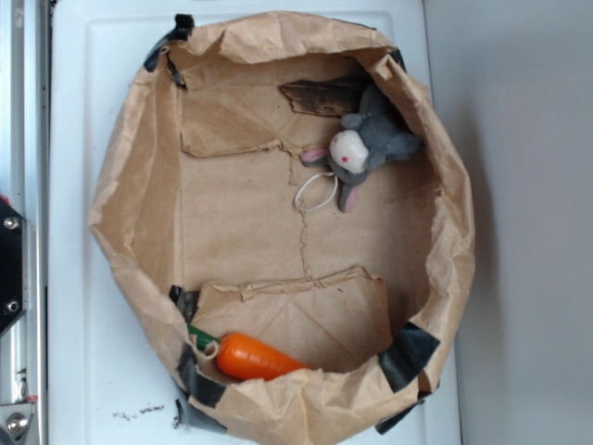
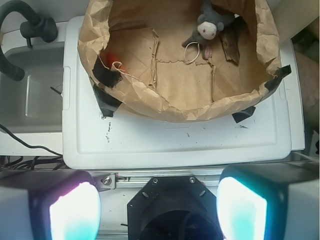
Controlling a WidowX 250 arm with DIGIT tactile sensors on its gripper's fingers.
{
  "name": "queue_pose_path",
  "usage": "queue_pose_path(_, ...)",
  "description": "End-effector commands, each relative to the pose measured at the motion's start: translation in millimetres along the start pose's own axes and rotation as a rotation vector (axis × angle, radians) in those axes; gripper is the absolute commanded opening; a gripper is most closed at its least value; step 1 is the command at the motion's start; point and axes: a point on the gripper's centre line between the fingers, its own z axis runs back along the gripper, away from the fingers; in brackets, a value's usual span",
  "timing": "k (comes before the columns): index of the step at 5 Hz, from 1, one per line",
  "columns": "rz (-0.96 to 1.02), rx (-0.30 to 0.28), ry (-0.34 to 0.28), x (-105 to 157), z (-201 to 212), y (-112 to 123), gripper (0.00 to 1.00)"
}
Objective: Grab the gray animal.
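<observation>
The gray animal (image 1: 368, 148) is a small plush bunny with a white face, pink ears and a white string loop. It lies against the far right wall inside a brown paper bag (image 1: 139, 195). The wrist view shows the bunny (image 2: 209, 27) at the top, far from the gripper (image 2: 157, 207). The gripper is open, its two glowing fingertips (image 2: 75, 212) wide apart with nothing between them. It hovers over the robot's black base, outside the bag. The exterior view does not show the gripper.
An orange toy carrot (image 1: 255, 356) with a green top lies in the bag's near left corner. The bag (image 2: 175, 110) sits on a white tray (image 2: 175, 142). Black tape patches (image 1: 408, 354) hold the bag's rim. A grey sink (image 2: 30, 95) lies left of the tray.
</observation>
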Motion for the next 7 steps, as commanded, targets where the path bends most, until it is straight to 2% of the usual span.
queue_pose_path(1, 0.000, 0.000, 0.000, 0.0, 0.0, 0.0, 1.00)
queue_pose_path(2, 0.140, -0.067, -0.098, 48.4, -20.1, 9.4, 1.00)
queue_pose_path(3, 0.084, -0.014, -0.139, 96.5, -50.2, 18.3, 1.00)
queue_pose_path(4, 0.199, 0.013, -0.079, 141.0, -82.5, 41.2, 1.00)
queue_pose_path(7, 0.199, 0.013, -0.079, 141.0, -82.5, 41.2, 1.00)
